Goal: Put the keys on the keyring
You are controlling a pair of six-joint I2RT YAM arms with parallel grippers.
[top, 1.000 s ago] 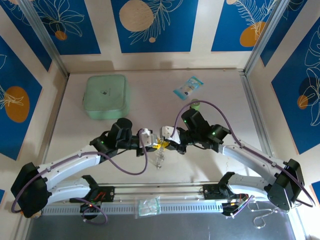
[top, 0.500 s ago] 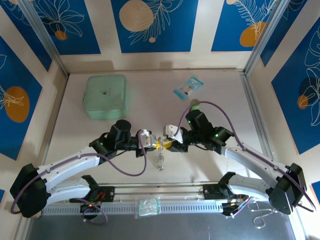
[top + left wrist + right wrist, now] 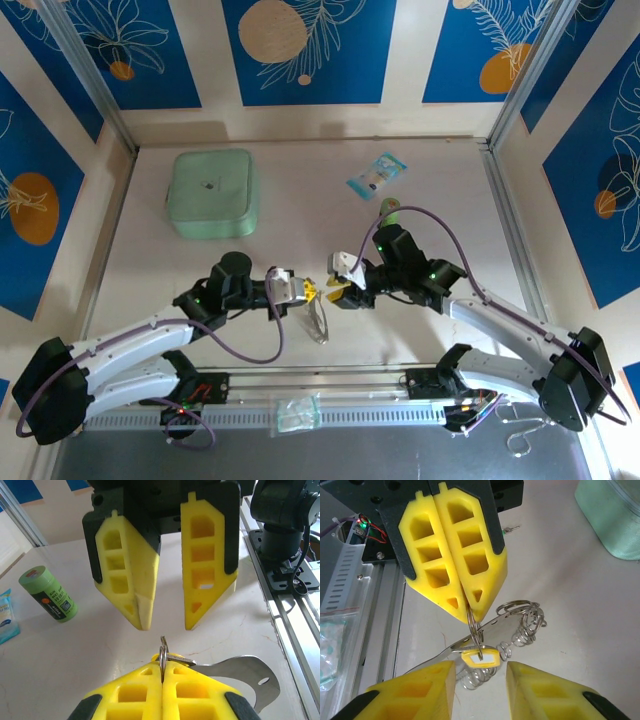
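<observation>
Over the middle of the table [image 3: 150,270], toward its near edge, the left gripper [image 3: 471,614] is clamped tight on the keyring [image 3: 476,630], pinching the thin wire at the very tips of its yellow fingers. The yellow-headed key [image 3: 480,657] hangs from the ring just below those tips, beside shiny coiled metal bits [image 3: 527,625] and a flat silvery piece [image 3: 245,675]. The right gripper [image 3: 166,626] faces the left one tip to tip with its jaws apart, gripping nothing; the ring and key sit in the gap between them. A green cylinder [image 3: 48,594] stands well off toward the far side.
</observation>
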